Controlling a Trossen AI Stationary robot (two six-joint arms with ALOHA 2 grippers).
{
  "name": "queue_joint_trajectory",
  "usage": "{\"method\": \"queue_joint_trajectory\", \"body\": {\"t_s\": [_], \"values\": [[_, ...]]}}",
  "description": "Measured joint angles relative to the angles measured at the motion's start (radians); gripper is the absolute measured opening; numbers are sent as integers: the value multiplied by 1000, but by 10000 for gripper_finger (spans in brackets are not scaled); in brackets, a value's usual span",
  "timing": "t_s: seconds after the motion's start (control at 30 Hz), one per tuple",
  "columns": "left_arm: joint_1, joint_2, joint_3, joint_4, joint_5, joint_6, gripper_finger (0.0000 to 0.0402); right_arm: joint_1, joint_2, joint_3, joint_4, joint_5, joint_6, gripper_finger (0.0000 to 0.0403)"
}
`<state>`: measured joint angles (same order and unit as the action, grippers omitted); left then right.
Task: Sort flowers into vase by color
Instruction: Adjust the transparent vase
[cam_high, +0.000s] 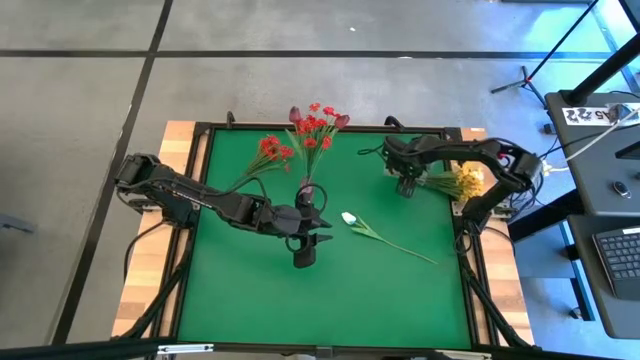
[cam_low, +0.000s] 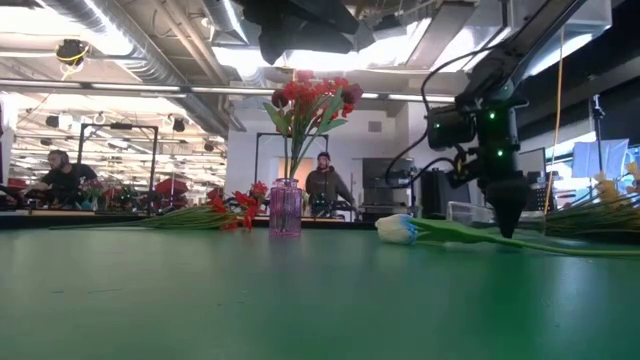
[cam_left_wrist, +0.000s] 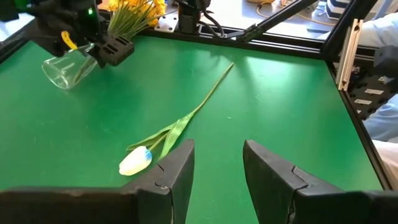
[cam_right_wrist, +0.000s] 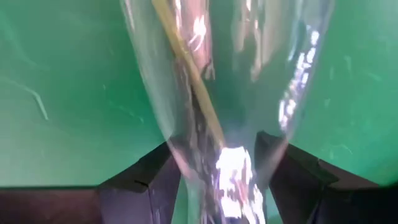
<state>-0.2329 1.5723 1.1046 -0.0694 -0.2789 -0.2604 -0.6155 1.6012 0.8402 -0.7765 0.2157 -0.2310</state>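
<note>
A pink vase stands at the table's far middle with red sprays and maroon buds in it. Another red spray lies on the table to its left. A white bud on a long green stem lies mid-table. My left gripper is open, high above the table, touching nothing. My right gripper at the far right is shut on a clear glass vase. Yellow sprays lie on the table beside it. My right gripper pinches the clear vase's narrow part between its two fingers, one on each side. The fingers come steeply from above. The vase is about level on its side; whether its wide end touches the table does not show. A thin yellowish stem shows through the glass.
Black frame rails run along the table's edges. The green mat toward the near edge is bare. People sit and stand in the room behind the table.
</note>
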Motion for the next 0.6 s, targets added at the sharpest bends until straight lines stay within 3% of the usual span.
{"method": "queue_joint_trajectory", "body": {"t_s": [0.17,0.6], "values": [[1,0,0,1,0,0,133,44,19,2,18,19,-5,177],[1,0,0,2,-1,0,133,243,22,0,81,46,-3,185]]}}
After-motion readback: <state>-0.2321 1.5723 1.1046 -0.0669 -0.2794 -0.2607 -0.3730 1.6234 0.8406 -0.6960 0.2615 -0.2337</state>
